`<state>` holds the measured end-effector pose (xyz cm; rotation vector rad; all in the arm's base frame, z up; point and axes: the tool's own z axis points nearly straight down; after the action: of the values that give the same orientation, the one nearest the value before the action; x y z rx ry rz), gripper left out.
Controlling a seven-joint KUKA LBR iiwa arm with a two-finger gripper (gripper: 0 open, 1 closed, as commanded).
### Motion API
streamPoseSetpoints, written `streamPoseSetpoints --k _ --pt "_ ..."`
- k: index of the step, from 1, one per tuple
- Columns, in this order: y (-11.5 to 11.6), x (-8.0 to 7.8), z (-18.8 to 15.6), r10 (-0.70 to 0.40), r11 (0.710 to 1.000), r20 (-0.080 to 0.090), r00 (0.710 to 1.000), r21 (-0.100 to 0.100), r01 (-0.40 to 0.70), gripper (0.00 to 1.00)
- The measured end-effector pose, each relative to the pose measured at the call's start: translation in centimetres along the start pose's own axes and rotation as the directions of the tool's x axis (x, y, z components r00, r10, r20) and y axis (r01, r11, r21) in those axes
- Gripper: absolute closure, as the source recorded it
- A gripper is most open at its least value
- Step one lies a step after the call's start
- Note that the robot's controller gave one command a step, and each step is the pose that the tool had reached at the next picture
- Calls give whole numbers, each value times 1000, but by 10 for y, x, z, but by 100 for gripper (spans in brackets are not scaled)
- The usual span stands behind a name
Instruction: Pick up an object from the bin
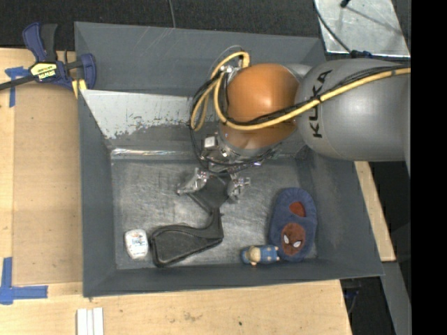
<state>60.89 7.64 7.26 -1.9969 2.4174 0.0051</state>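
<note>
My gripper hangs low over the middle of the bin, under the arm's orange dome. Its two silver fingers stand apart, so it is open. Between them lies the upper end of a black, curved, strap-like piece. That piece bends down and to the left, widening into a flat black pad near the bin's front wall. I cannot tell whether the fingers touch it. A small white capsule-like thing lies just left of the pad.
A blue slipper with a red spider-mask face lies at the front right. A small blue and yellow toy figure rests against its lower left edge. The arm and its yellow cables cover the back right of the bin.
</note>
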Motion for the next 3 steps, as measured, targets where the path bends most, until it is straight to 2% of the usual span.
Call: streamPoseSetpoints --k 1,2,3 --pt "-1 -5 -5 -4 1000 8 1000 12 4 100" --pt "-6 -7 -56 32 999 -2 999 7 -32 100" --pt "-14 -4 -116 23 1000 -2 1000 9 -23 100"
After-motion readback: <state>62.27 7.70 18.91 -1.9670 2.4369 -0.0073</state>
